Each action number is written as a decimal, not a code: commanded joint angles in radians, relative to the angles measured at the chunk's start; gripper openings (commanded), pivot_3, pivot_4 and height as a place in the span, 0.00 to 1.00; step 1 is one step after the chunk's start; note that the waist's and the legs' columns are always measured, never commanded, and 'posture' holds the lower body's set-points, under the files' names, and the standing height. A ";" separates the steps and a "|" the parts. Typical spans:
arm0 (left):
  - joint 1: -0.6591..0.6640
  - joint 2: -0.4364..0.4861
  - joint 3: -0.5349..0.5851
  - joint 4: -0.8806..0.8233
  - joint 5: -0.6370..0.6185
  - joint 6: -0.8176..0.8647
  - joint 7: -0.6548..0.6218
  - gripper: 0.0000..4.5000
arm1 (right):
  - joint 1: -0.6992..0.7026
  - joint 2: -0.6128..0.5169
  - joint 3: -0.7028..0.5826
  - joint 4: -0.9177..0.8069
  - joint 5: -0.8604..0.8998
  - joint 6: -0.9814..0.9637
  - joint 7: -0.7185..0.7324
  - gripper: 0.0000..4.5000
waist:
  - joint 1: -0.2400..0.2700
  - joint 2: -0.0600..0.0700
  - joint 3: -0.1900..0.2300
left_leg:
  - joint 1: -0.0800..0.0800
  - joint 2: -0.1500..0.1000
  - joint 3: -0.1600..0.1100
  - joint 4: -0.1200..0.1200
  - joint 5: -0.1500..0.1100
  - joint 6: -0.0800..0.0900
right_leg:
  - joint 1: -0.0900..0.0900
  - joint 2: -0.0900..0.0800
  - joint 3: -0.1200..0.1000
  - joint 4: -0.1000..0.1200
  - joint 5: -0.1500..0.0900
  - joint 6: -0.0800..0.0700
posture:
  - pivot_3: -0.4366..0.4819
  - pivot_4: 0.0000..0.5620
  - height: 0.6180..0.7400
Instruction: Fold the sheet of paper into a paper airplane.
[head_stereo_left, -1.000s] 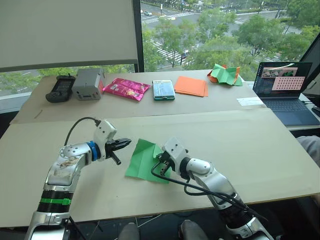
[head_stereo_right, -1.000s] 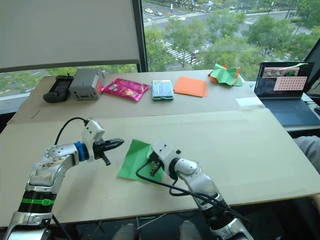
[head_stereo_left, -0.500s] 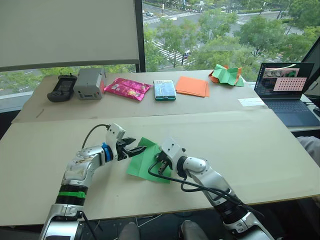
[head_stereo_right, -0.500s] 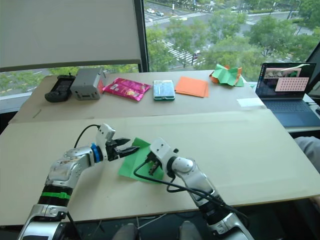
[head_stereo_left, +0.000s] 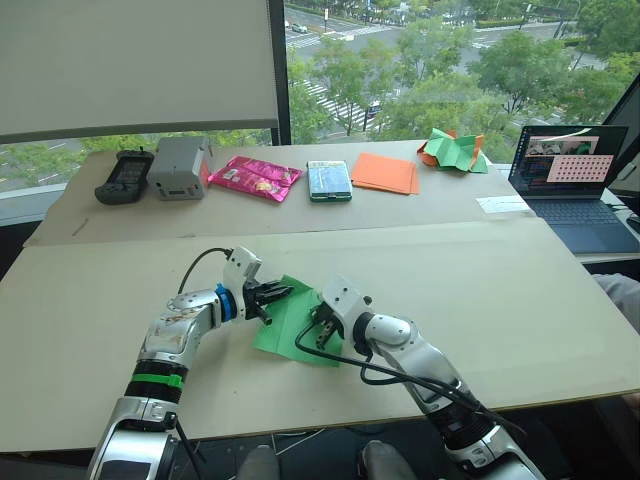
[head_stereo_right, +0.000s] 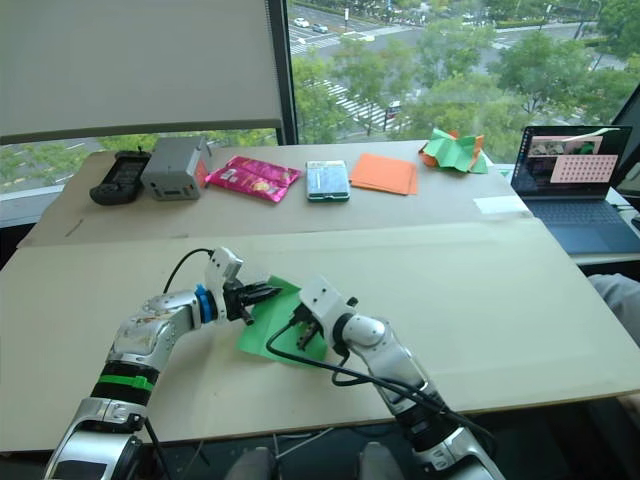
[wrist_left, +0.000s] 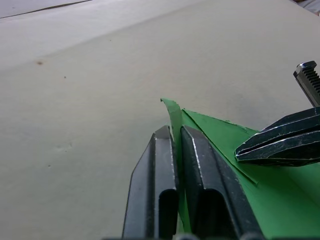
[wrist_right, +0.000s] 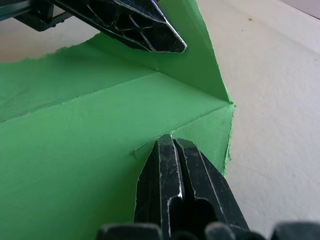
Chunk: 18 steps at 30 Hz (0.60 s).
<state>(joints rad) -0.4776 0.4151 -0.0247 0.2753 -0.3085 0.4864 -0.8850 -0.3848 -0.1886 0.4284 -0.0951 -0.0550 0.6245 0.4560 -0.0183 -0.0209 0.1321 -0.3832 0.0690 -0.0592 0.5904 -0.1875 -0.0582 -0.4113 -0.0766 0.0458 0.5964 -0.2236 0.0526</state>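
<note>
Status: sheet of paper (head_stereo_left: 290, 318) lies on the near part of the bench (head_stereo_left: 520, 300), between the two arms, partly folded with a creased flap. Left gripper (wrist_left: 176, 134) has its jaws pinched closed on the sheet's left edge, a thin strip of green standing up between the fingers (wrist_left: 155, 170). That edge is lifted off the bench and curls at the tip. Right gripper (wrist_right: 172, 145) has jaws closed, tips pressed down on the sheet near its right corner, right at a crease line; nothing visible between them.

Far side of the bench, left to right: black handheld controller (head_stereo_left: 122, 177), grey box (head_stereo_left: 178, 167), pink snack packet (head_stereo_left: 252, 177), small teal-sided box, flat orange sheets (head_stereo_left: 384, 172), crumpled green-and-orange paper heap (head_stereo_left: 452, 150). Laptop (head_stereo_left: 575, 180) sits open at far right, with a white slip (head_stereo_left: 502, 204) just to its left.
</note>
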 joint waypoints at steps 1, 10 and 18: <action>-0.021 0.025 -0.035 -0.021 0.046 -0.064 -0.015 0.00 | 0.003 0.002 0.003 -0.019 -0.006 0.020 -0.001 0.00 | 0.000 0.000 0.000 | 0.000 0.000 0.000 0.000 0.000 0.000 | 0.000 0.000 0.000 0.000 0.000 0.000 | 0.48 0.27 0.72; 0.014 0.037 -0.113 -0.039 0.109 -0.124 -0.041 0.00 | -0.005 0.026 -0.031 -0.016 0.003 0.031 -0.019 0.00 | 0.001 0.000 0.000 | 0.002 0.000 0.000 0.000 0.000 0.000 | 0.003 0.000 0.000 0.000 0.000 0.000 | 0.48 0.27 0.72; 0.027 0.047 -0.158 -0.006 0.149 -0.150 -0.074 0.00 | -0.016 0.056 -0.092 -0.008 0.012 0.027 -0.058 0.00 | 0.001 0.001 0.000 | 0.001 0.000 0.000 0.000 0.000 0.000 | 0.002 0.000 0.000 0.000 0.000 0.000 | 0.48 0.27 0.72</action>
<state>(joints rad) -0.4503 0.4502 -0.1715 0.2572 -0.1742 0.3483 -0.9466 -0.3833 -0.1426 0.3607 -0.0911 -0.0542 0.6600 0.4100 -0.0174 -0.0202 0.1321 -0.3816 0.0690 -0.0593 0.5905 -0.1875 -0.0582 -0.4087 -0.0766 0.0458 0.5964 -0.2236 0.0526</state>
